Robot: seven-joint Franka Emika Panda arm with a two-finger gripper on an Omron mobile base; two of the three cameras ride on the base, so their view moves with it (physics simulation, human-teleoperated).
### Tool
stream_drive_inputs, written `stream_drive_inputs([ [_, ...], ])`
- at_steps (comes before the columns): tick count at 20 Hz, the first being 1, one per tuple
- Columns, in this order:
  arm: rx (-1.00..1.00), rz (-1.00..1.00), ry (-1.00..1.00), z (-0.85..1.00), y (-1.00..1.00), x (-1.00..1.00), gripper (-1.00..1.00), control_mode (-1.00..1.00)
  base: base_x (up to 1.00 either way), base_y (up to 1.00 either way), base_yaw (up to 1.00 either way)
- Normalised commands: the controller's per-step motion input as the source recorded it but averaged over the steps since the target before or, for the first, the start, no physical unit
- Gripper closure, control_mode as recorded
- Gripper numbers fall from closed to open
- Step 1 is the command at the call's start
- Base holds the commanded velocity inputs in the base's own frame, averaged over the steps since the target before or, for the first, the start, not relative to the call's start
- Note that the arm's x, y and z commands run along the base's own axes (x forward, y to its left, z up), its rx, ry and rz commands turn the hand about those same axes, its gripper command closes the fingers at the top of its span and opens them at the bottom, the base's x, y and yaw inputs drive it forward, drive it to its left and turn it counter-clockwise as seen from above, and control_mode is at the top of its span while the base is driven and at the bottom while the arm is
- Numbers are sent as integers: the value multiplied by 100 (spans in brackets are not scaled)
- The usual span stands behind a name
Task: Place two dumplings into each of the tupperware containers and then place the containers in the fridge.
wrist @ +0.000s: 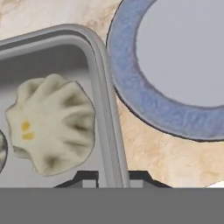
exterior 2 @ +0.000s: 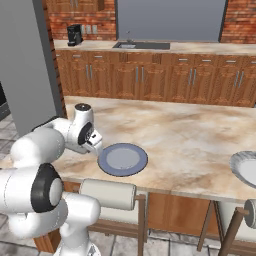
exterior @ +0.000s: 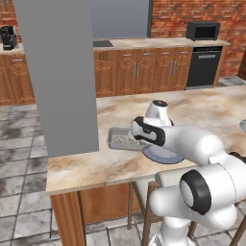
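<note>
The grey tupperware container (exterior: 116, 138) lies on the island counter, left of the round blue-grey plate (exterior: 163, 156). In the hand view, a creased beige dumpling (wrist: 52, 122) lies inside it, and the edge of a second dumpling (wrist: 1, 153) shows at the far left. My gripper (wrist: 113, 180) is shut on the container's right rim (wrist: 101, 70), one fingertip inside the wall and one outside. The tall grey fridge (exterior: 62, 72) stands just left of the counter. From the right base view my hand (exterior 2: 91, 138) is low over the counter beside the plate (exterior 2: 122, 159).
A round white plate (exterior 2: 245, 167) sits at the counter's right end. Wooden stools (exterior 2: 107, 195) stand under the near edge. Along the back wall are a black dishwasher (exterior: 204, 66), a black microwave (exterior: 202, 30) and a coffee machine (exterior: 7, 37).
</note>
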Motion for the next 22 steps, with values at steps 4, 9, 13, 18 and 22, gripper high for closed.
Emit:
stream_drive_inputs([
  [4, 0, -16, 0, 77, -1, -39, 100, -100, 0, 0, 0],
  [9, 0, -18, 0, 82, 0, -58, 100, -100, 0, 0, 0],
  [13, 0, -19, 0, 81, 0, -76, 100, -100, 0, 0, 0],
  [18, 0, -21, 0, 76, -9, -80, 100, -100, 0, 0, 0],
  [22, 0, -23, 0, 57, -19, -73, 100, -100, 0, 0, 0],
])
